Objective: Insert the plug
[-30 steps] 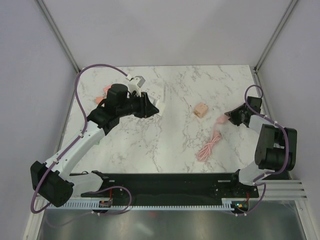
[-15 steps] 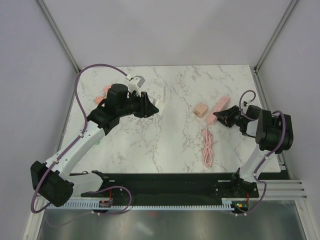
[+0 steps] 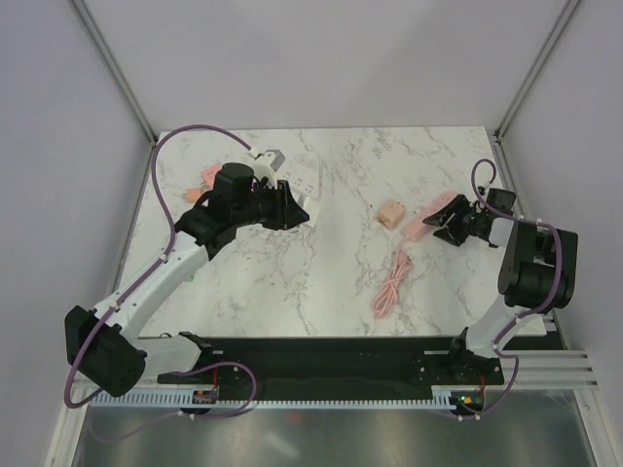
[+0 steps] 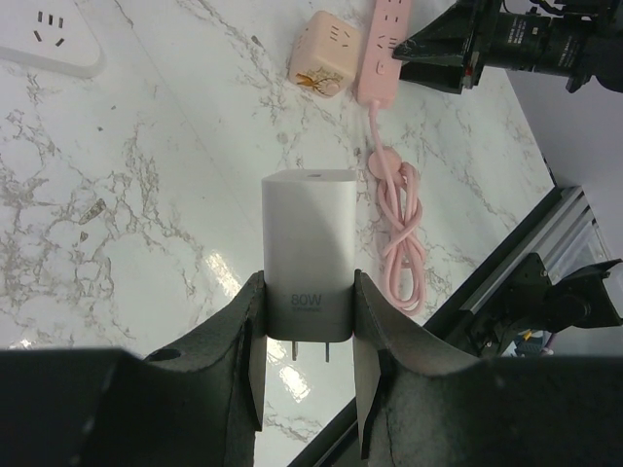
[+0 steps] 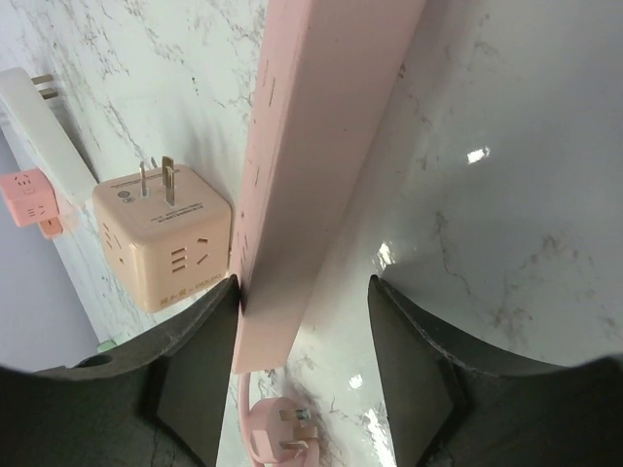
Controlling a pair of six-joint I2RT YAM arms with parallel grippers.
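Left wrist view: the left end effector (image 4: 310,336) squeezes a white charger (image 4: 310,238), one finger on each side, its two metal pins pointing down in the picture, and it says "80W" in grey. Past it on the marble bench (image 4: 146,224) lie a coiled pink cable (image 4: 399,243), a pink cube adapter (image 4: 329,53) and, far left, a white socket strip (image 4: 49,39). The left arm reaches out bent, holding the charger up off the bench; the right arm sits folded low, with the right end effector (image 5: 302,289) spread wide around a pink power strip (image 5: 321,146), one finger at its edge, the other apart.
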